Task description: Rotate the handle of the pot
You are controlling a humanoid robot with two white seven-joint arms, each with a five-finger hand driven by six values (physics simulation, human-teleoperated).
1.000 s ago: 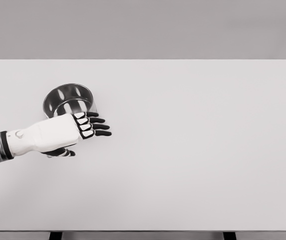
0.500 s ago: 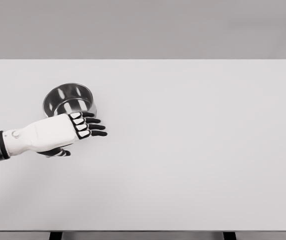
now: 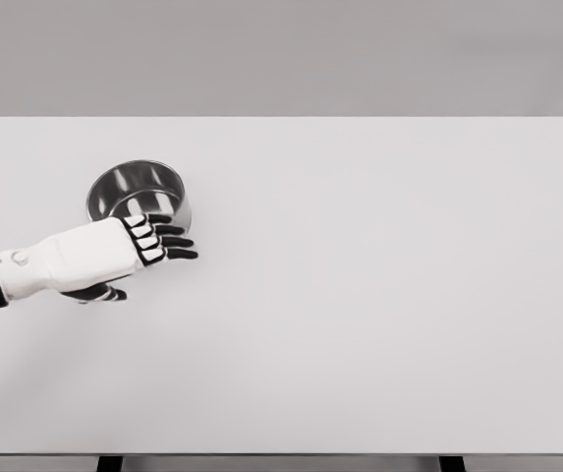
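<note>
A shiny steel pot stands upright on the left part of the white table. Its handle is hidden from me. My left hand comes in from the left edge and lies just in front of the pot's near wall, overlapping its lower rim in the picture. The black fingers stretch out to the right, relaxed, with nothing between them. The thumb hangs below the palm. Whether the hand touches the pot I cannot tell. My right arm does not show.
The table's front edge runs along the bottom of the picture, with two dark legs below it. A plain grey wall stands behind the far edge.
My left hand has drawn back to the left and slightly up along the pot's front. The pot has hardly moved.
</note>
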